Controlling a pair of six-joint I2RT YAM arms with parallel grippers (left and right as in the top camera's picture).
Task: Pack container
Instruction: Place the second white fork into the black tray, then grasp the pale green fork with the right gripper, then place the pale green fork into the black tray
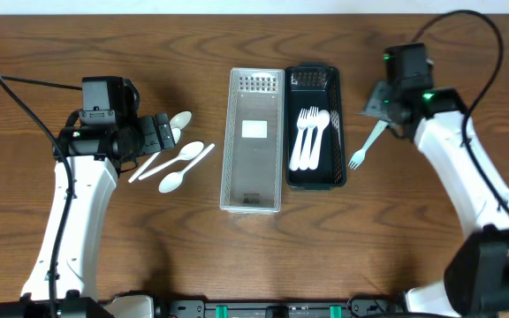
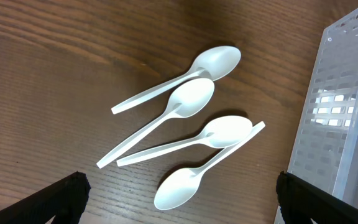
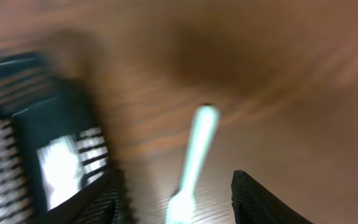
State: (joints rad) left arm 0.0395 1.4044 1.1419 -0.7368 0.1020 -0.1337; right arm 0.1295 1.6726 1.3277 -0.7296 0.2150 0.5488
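Where the dark wooden table (image 1: 104, 44) fills the overhead view, two long narrow containers stand side by side at its centre, their long walls touching. The left one is a white perforated container (image 1: 237, 141), and nothing can be seen inside it except a pale patch on its floor. The right one is a dark container (image 1: 338, 132) holding a small bundle of white forks (image 1: 306, 137), with what looks like a spoon among them, lying lengthwise.

To the left of the white container, four white plastic spoons (image 2: 191, 99) lie loose on the wood. They are close together and partly overlapping, angled diagonally. The left gripper (image 1: 164, 132) hovers over them. In the left wrist view its two black fingers (image 2: 61, 199) sit at opposite lower corners, spread wide, with the spoons between them and nothing gripped. The edge of the white container shows at the right of that view.

To the right of the dark container, a single white fork (image 1: 365, 148) lies on the table, tines pointing towards the front edge. The right gripper (image 3: 176, 186) is high above the fork's handle end. The right wrist view is heavily blurred, but its two dark fingertips (image 3: 260, 199) stand apart on either side of the fork, not closed on it. The dark container appears at the left of that view.
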